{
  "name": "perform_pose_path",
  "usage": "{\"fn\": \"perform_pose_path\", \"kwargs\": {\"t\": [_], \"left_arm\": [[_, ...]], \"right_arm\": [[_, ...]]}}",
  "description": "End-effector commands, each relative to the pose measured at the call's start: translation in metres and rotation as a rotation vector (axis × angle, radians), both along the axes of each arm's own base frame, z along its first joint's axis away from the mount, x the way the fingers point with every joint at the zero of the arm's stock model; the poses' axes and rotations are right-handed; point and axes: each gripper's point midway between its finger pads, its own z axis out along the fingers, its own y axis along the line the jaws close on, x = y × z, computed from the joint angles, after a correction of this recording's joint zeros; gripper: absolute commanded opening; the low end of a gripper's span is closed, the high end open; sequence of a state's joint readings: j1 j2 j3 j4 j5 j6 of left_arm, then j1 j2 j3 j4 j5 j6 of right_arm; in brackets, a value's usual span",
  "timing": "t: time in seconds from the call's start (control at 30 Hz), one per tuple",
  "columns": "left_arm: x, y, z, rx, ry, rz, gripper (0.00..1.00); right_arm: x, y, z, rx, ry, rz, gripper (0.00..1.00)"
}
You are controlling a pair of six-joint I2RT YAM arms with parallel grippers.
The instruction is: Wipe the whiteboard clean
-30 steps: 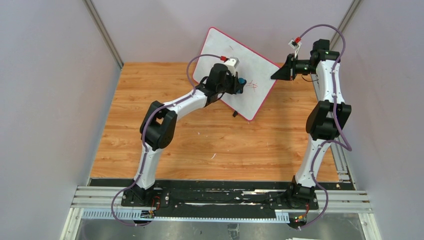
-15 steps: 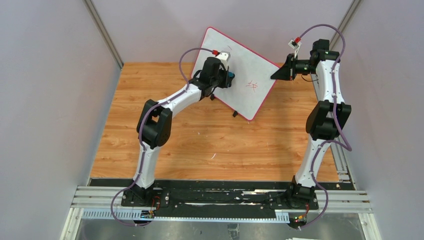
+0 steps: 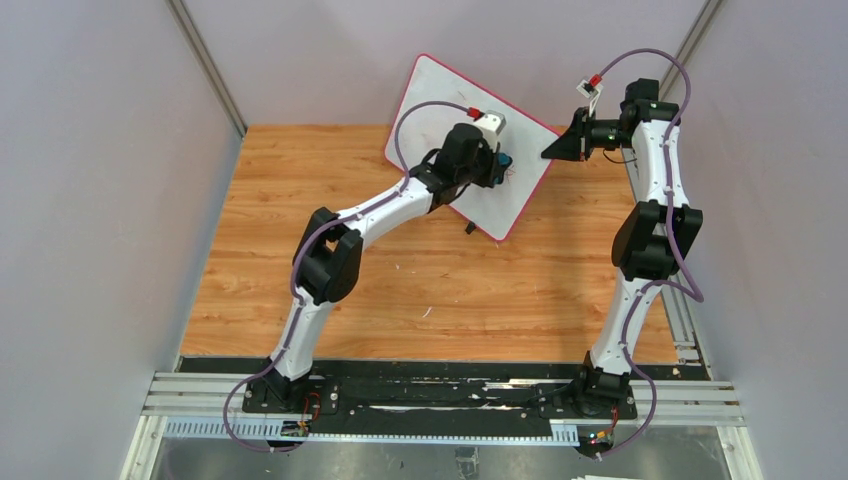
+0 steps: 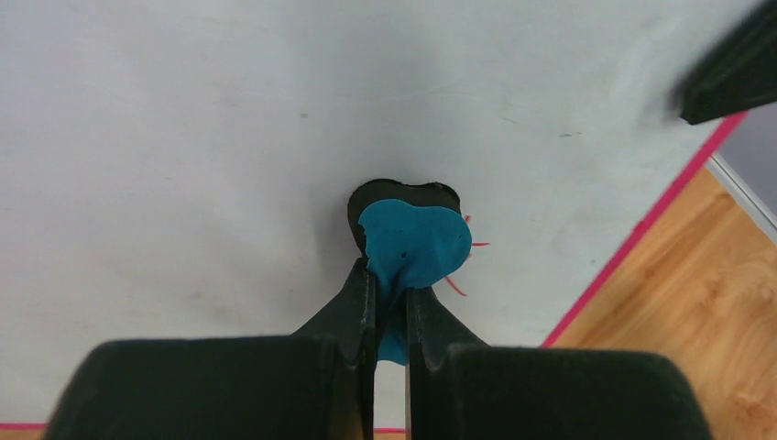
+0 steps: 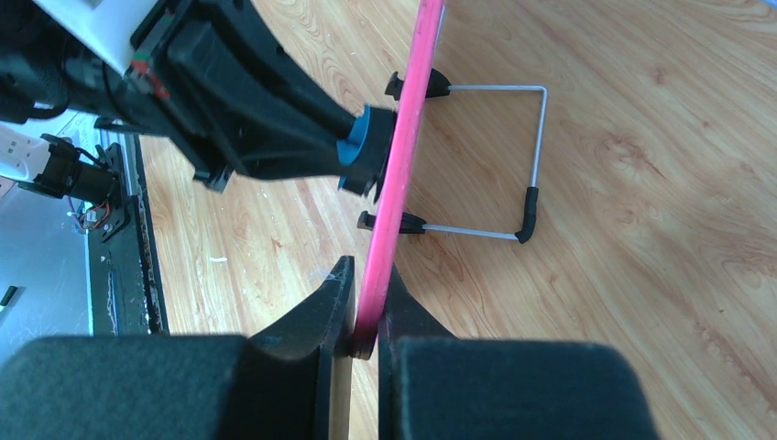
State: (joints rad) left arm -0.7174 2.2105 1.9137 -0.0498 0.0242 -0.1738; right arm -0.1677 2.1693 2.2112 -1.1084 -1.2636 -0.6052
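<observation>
The whiteboard (image 3: 440, 95) is white with a red-pink rim and stands tilted on a wire stand at the back of the table. My left gripper (image 3: 503, 160) is shut on a blue-and-black eraser (image 4: 412, 240) and presses it on the board face over red marks (image 4: 455, 287). Most of the marks are hidden under the eraser. My right gripper (image 3: 548, 151) is shut on the board's right rim (image 5: 389, 211), seen edge-on in the right wrist view. The eraser also shows there (image 5: 359, 154), against the board.
The wooden table (image 3: 420, 280) spreads in front of the board. The board's wire stand (image 5: 536, 147) with black feet rests behind it. Grey walls close in left, right and back. A metal rail (image 3: 450, 395) runs along the near edge.
My left gripper swept the eraser left across the board, then back right onto the red marks near the right rim. The right gripper has kept still on the rim.
</observation>
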Motion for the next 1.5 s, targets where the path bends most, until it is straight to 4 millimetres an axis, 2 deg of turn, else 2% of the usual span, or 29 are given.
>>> {"fn": "perform_pose_path", "kwargs": {"t": [0.0, 0.17, 0.3, 0.47, 0.73, 0.8, 0.87, 0.97, 1.13, 1.3, 1.47], "left_arm": [[-0.024, -0.033, -0.005, -0.041, 0.025, -0.078, 0.0], [-0.045, -0.05, -0.009, -0.038, 0.029, -0.123, 0.0], [-0.044, -0.045, -0.011, -0.013, 0.017, -0.108, 0.0], [-0.021, -0.012, -0.016, 0.001, 0.025, -0.037, 0.0], [0.028, 0.063, -0.023, -0.007, 0.05, 0.118, 0.0], [0.037, 0.077, -0.022, -0.007, 0.05, 0.146, 0.0], [0.042, 0.082, -0.019, -0.01, 0.047, 0.156, 0.0], [0.044, 0.08, -0.016, -0.014, 0.048, 0.148, 0.0], [0.035, 0.057, -0.016, -0.054, 0.069, 0.095, 0.0], [0.014, 0.022, -0.02, -0.053, 0.072, 0.023, 0.0], [-0.019, -0.018, -0.02, -0.054, 0.071, -0.061, 0.0]], "right_arm": [[-0.015, 0.024, -0.006, -0.024, -0.004, 0.072, 0.01], [-0.014, 0.024, -0.006, -0.023, -0.002, 0.071, 0.01], [-0.015, 0.024, -0.006, -0.024, 0.001, 0.071, 0.01], [-0.015, 0.024, -0.007, -0.027, 0.003, 0.071, 0.01], [-0.015, 0.024, -0.008, -0.024, 0.004, 0.072, 0.01], [-0.015, 0.024, -0.008, -0.023, 0.003, 0.072, 0.01], [-0.015, 0.024, -0.008, -0.023, 0.005, 0.072, 0.01], [-0.015, 0.024, -0.008, -0.021, 0.005, 0.073, 0.0], [-0.016, 0.025, -0.008, -0.02, 0.007, 0.075, 0.01], [-0.016, 0.025, -0.008, -0.026, 0.003, 0.074, 0.0], [-0.016, 0.025, -0.008, -0.026, 0.004, 0.074, 0.01]]}}
